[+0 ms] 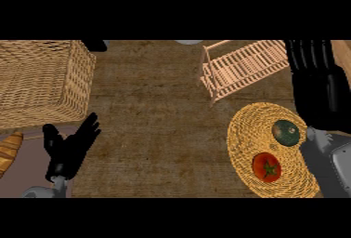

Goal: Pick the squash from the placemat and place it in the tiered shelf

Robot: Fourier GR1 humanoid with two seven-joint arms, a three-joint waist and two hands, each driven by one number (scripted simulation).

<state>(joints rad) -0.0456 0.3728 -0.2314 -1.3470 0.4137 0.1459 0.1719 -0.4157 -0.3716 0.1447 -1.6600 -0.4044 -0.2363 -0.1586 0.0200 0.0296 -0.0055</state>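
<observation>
Squash point(286, 132) was recorded on placemat point(245, 139) near right edge of bench point(151, 130), just beside right robot hand point(322, 100), whose fingers point(305, 56) were held straight. Left robot hand point(68, 148) was spread.

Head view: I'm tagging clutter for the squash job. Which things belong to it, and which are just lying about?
Job: dark green round squash; round woven straw placemat; pale wooden slatted tiered shelf; black right hand.
Lying about: red round tomato; large wicker basket; brown bread loaf; resting black left hand.
</observation>
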